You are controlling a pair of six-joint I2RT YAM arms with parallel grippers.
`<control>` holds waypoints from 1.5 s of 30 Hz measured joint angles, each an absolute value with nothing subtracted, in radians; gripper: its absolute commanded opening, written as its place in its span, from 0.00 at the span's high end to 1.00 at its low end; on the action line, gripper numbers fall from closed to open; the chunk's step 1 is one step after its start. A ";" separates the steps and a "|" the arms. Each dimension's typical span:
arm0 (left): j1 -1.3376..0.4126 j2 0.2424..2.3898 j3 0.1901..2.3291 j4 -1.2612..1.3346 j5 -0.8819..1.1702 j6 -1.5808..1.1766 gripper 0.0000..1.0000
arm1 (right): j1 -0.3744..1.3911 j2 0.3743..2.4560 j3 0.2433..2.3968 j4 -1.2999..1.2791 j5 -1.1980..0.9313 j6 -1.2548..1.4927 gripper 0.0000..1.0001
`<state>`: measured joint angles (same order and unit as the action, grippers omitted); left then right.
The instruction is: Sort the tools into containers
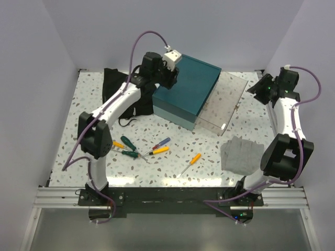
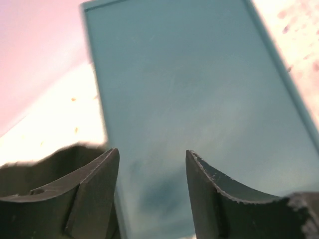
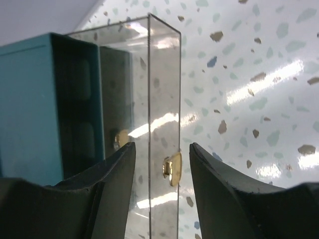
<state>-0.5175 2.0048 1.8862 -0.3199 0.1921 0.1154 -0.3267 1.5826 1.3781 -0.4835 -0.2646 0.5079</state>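
Spread fingers (image 2: 94, 194) of the left gripper (image 2: 152, 152) are seen closest, with nothing pinched, poised over the closed lid of the teal case (image 1: 186, 91). That case is set at 12 o'clock on the table (image 1: 78, 115); its contents cannot be told. Just beside it, at 1 o'clock, the clear box (image 1: 222, 104) is placed, a brass clasp (image 3: 172, 169) showing on its wall; through its walls the speckled surface and the case are made out. The right gripper (image 3: 162, 145) is held apart from it at 2 o'clock, fingers likewise parted and empty. The black bag (image 1: 115, 86) is slumped at 10 o'clock, its inside hidden. Screwdrivers (image 1: 159, 149) with orange, green and blue-red handles are scattered from 6 to 8 o'clock, outside every container. A folded grey cloth (image 1: 241, 154) is laid at 4 o'clock. The white speckled top is enclosed by plain pale walls (image 1: 52, 52)
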 measured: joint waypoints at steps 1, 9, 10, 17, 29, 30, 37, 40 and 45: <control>-0.510 1.962 1.851 -0.331 0.173 0.120 0.37 | -0.327 1.583 1.383 -0.471 -0.268 0.508 0.48; -0.336 1.514 1.442 -0.561 0.334 0.522 0.33 | -0.327 1.587 1.384 -0.442 -0.281 0.516 0.48; -0.305 1.485 1.414 -0.620 0.374 0.620 0.33 | -0.327 1.593 1.386 -0.439 -0.284 0.517 0.48; -0.237 1.546 1.325 -0.978 0.474 1.136 0.45 | -0.327 1.650 1.387 -0.408 -0.311 0.547 0.47; -0.309 1.669 1.098 -0.946 0.418 1.387 0.48 | -0.327 1.597 1.311 -0.396 -0.333 0.547 0.47; -0.311 1.671 1.097 -0.947 0.410 1.398 0.49 | -0.327 1.586 1.303 -0.396 -0.333 0.548 0.47; -0.315 1.684 1.082 -0.951 0.351 1.447 0.51 | -0.327 1.544 1.282 -0.392 -0.333 0.548 0.47; -0.315 1.695 1.035 -0.914 0.311 1.471 0.53 | -0.327 1.539 1.274 -0.387 -0.332 0.548 0.46; -0.316 1.707 1.024 -0.879 0.284 1.484 0.81 | -0.328 1.536 1.267 -0.387 -0.332 0.550 0.47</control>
